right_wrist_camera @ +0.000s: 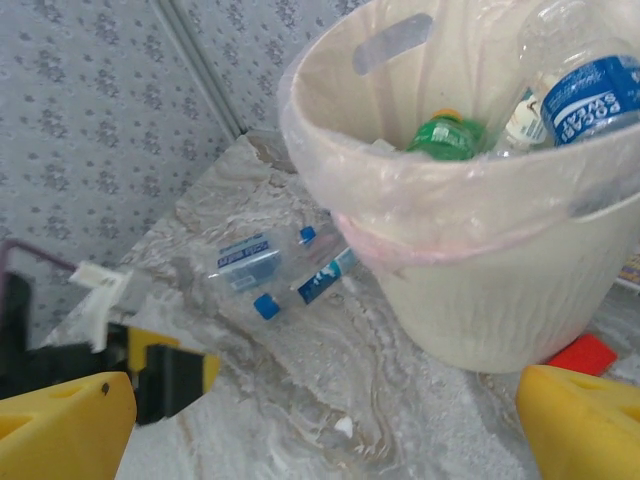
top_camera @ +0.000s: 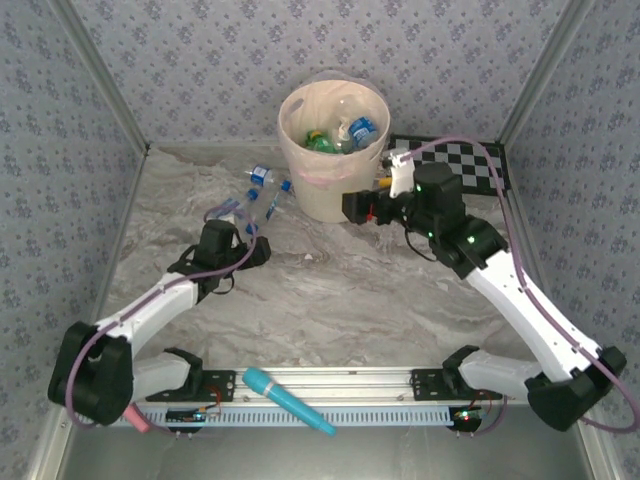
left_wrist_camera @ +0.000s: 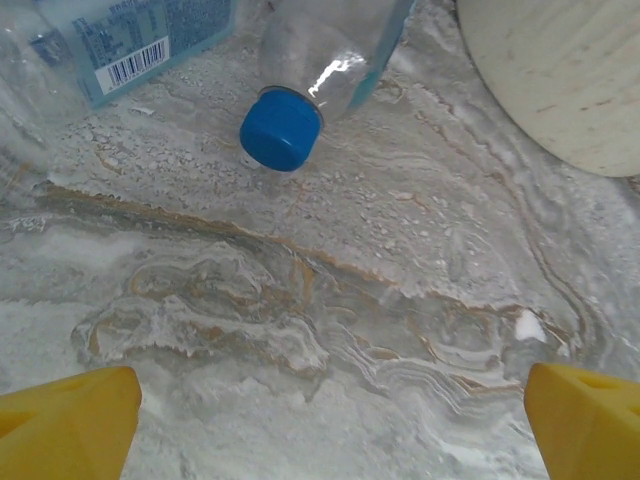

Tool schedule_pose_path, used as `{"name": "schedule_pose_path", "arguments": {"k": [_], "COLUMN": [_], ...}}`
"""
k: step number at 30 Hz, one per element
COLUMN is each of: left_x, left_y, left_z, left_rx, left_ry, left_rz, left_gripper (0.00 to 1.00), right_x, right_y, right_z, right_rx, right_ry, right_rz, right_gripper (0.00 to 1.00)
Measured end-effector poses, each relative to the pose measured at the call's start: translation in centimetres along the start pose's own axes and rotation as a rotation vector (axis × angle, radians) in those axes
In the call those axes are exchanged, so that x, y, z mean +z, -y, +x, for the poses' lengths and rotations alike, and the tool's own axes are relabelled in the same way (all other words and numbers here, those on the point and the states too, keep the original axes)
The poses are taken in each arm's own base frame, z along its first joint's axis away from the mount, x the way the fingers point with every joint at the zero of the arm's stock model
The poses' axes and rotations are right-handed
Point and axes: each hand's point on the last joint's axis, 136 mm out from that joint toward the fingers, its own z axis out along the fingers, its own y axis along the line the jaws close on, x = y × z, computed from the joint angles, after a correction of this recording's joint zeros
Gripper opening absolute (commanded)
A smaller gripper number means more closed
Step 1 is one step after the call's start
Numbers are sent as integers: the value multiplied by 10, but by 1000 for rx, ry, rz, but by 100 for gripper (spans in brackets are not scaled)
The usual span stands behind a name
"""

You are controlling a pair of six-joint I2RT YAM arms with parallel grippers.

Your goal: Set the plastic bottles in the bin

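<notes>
- Pale peach bin [top_camera: 322,195], with a clear liner over its rim, stands on the marbled surface [top_camera: 350,290] at upper centre of the top view.
- Inside the bin I can make out a green bottle [top_camera: 322,141] and a blue-labelled bottle [top_camera: 362,128]. I cannot tell what lies beneath them.
- Three clear bottles lie on the surface just left of the bin, close together.
- In the left wrist view the capped bottle [left_wrist_camera: 320,60] is at top centre, its blue cap pointing down-frame. The barcode bottle [left_wrist_camera: 130,40] lies at upper left.
- Left hand [left_wrist_camera: 325,430]: yellow fingers [left_wrist_camera: 65,430] sit in the two lower corners of its view. The jaws are spread wide, with only bare surface between them. The blue cap is ahead of the fingers and not touching them.
- Right hand [right_wrist_camera: 320,430]: jaws are spread wide and hold nothing. In the top view it sits just right of the bin wall. Its own camera looks over the rim, with the bin at upper right of the frame.
- Red block [right_wrist_camera: 582,355] lies at the foot of the bin, at lower right of the right wrist view.
- Blue wand [top_camera: 290,400] rests at bottom centre of the top view.
- Checkerboard [top_camera: 455,165] lies right of the bin.
</notes>
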Motion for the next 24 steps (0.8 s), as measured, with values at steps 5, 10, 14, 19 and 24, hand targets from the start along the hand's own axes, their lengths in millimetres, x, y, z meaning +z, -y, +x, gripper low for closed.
{"name": "schedule_pose_path", "arguments": {"k": [5, 10, 14, 19, 24], "left_x": [25, 45, 63, 87, 103], "left_y": [-11, -12, -2, 0, 0], "left_z": [-11, -31, -42, -40, -40], "left_rx": [-21, -22, 2, 29, 56], "left_ry": [-27, -23, -19, -60, -83], "left_rz": [-21, -10, 23, 22, 17], "left_gripper": [90, 84, 82, 79, 78], "right_x": [-17, -25, -29, -35, -40], "right_y": [-7, -11, -7, -6, -3], "right_z": [20, 25, 26, 25, 28], "right_rx": [26, 27, 27, 26, 26], "right_ry": [18, 35, 48, 64, 71], "right_rz": [-21, -25, -5, -2, 9], "right_gripper": [100, 100, 100, 99, 100]}}
